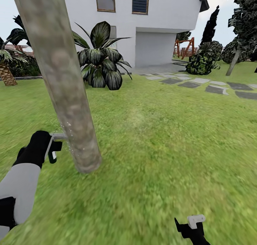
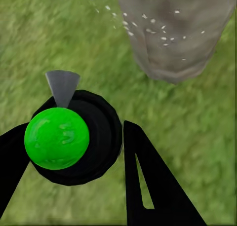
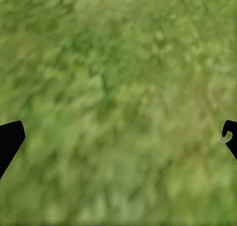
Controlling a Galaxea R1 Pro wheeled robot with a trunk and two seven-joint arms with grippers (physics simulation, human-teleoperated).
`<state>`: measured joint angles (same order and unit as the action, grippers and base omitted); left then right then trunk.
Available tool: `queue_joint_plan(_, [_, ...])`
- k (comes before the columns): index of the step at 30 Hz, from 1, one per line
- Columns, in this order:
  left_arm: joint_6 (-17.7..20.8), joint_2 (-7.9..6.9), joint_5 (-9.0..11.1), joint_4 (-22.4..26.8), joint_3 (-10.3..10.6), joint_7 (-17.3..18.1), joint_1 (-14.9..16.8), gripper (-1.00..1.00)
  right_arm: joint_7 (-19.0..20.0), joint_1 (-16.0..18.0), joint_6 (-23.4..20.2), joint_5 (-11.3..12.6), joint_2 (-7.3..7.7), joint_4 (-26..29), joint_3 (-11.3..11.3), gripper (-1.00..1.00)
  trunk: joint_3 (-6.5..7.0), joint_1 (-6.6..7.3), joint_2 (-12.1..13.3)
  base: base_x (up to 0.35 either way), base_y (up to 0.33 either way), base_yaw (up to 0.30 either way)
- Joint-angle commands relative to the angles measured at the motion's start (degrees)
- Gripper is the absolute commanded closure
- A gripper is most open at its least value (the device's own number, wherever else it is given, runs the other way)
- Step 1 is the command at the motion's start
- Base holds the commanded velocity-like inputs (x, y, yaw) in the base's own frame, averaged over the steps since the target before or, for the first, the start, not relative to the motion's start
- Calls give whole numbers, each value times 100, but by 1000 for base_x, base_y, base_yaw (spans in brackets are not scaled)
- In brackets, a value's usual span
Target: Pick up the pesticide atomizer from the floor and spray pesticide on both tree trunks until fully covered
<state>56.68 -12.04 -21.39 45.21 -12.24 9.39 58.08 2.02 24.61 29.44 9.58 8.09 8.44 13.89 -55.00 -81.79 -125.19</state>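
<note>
- At lower left of the head view, left pincer (image 1: 53,145): black, clamped on the pesticide atomizer (image 1: 57,138), just beside the near tree trunk (image 1: 62,81).
- Left wrist view: two black fingers (image 2: 148,186) flank the atomizer's round black body, one on each side; a bright green cap (image 2: 57,138) sits on top and a grey wedge-shaped nozzle (image 2: 62,87) sticks out toward the trunk.
- White specks of spray (image 2: 148,23) hang in the air between nozzle and trunk and dot the mottled grey-beige bark near its base. In the head view a few specks (image 1: 69,138) show at the trunk's left edge.
- Trunk leans across the head view from top left down to the floor (image 1: 160,148), meeting the grass just right of the left pincer.
- Right pincer (image 1: 189,225): at the bottom edge of the head view, well apart from the trunk. Right wrist view shows only black fingertips (image 3: 10,137) at opposite edges, spread wide over blurred grass with nothing between them.
- Farther out: striped-leaf plant (image 1: 101,59) behind the trunk, white house (image 1: 150,24), grey stepping stones (image 1: 200,84) at right.
- Second tree (image 1: 237,52): far right, tilted pale trunk under dark foliage.
</note>
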Motion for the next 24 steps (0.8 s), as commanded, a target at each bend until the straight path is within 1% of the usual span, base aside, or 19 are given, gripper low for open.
queue_joint_plan(1, [-3, 10, -9, 6, -6, 4, -8, 100, 0, 0, 0, 0, 0, 0, 4, -100, 0, 0, 0, 0, 0, 173])
queue_joint_plan(3, [14, 40, 2, 56, -28, 1, 7, 100, 0, 0, 0, 0, 0, 0, 6, -100, 0, 0, 0, 0, 0, 257])
queue_joint_plan(7, [18, 42, 4, 66, -32, 1, 24, 100, 0, 0, 0, 0, 0, 0, 6, -100, 0, 0, 0, 10, -50, 242])
queue_joint_plan(18, [11, 41, 4, 67, -33, 1, 10, 100, 0, 0, 0, 0, 0, -4, 0, -100, 0, 0, 0, 38, -262, 10])
queue_joint_plan(24, [10, 44, 4, 67, -27, 1, 10, 100, 0, 0, 0, 0, 0, -6, -1, -100, 0, 0, 0, 174, -239, 0])
